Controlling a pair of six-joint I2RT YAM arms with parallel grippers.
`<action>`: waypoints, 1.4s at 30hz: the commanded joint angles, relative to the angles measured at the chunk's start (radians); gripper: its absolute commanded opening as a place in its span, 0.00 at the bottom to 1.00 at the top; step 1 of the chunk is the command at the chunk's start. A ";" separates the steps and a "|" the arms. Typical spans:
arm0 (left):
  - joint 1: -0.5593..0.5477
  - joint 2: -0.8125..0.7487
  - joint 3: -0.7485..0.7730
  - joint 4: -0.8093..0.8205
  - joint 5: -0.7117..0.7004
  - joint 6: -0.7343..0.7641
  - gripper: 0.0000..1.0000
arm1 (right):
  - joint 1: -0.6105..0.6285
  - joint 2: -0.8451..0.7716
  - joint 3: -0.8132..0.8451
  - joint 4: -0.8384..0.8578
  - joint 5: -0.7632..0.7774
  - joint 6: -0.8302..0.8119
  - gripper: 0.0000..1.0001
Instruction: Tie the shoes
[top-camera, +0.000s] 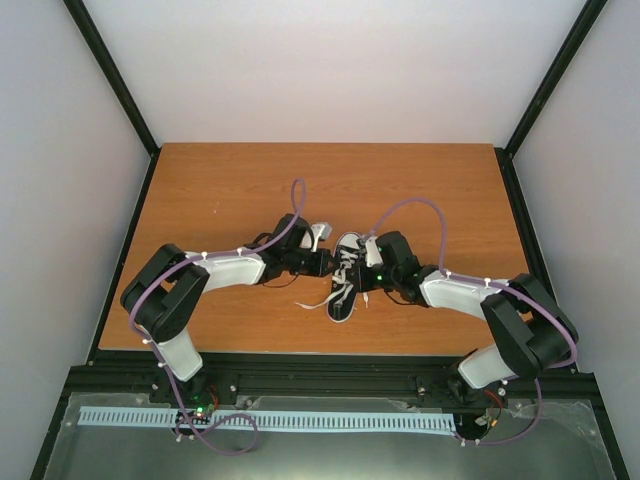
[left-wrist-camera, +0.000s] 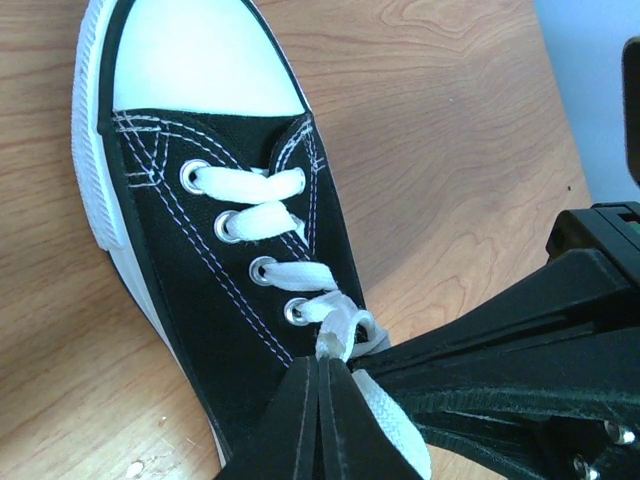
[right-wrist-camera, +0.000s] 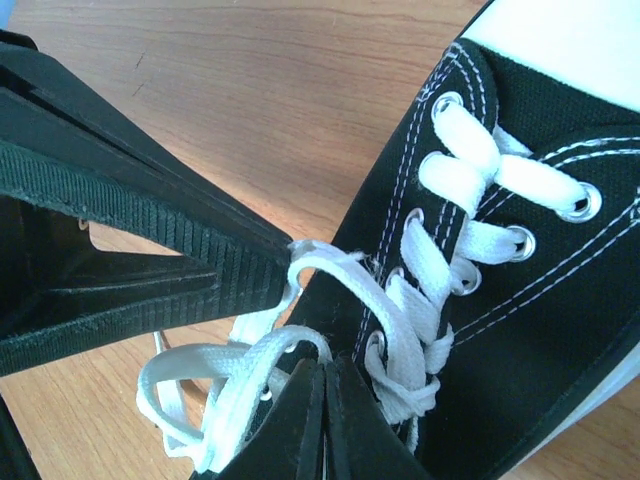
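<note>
while both arms lean in over it, one black canvas sneaker (top-camera: 343, 285) with a white toe cap (left-wrist-camera: 190, 60) sits near the middle of the tabletop (top-camera: 220, 180), toe to 12 o'clock, heel to 6.

laces (right-wrist-camera: 440, 250): white, threaded through every visible eyelet, not fully tied. one loose end trails onto the tabletop at the shoe's 8 o'clock, the other shows at its 4.

left pincer (left-wrist-camera: 322, 378): enters from 9 o'clock, fingers pressed together, pinching a lace strand by the eyelets nearest the ankle.

right pincer (right-wrist-camera: 322, 388): enters from 3 o'clock, likewise pressed together on a lace strand at the same spot, its tips almost meeting the other's.

reason for arrangement, as judged: each arm has one strand so the two can be looped and drawn against each other. the shoe lies between them so neither reaches across.

progress, as judged: partway. first knot near the ankle, loops being formed.

risk, as judged: so light a shoe may slide or lift when the strands are pulled.
</note>
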 joint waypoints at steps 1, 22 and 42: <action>-0.003 -0.013 -0.021 0.085 0.031 -0.011 0.01 | 0.006 0.018 -0.002 0.030 0.028 0.002 0.03; -0.013 0.066 -0.024 0.125 0.213 0.029 0.01 | 0.006 0.031 -0.023 0.118 0.073 0.049 0.03; 0.017 -0.024 0.008 -0.028 -0.011 -0.075 0.31 | 0.006 0.041 -0.050 0.127 0.063 0.052 0.03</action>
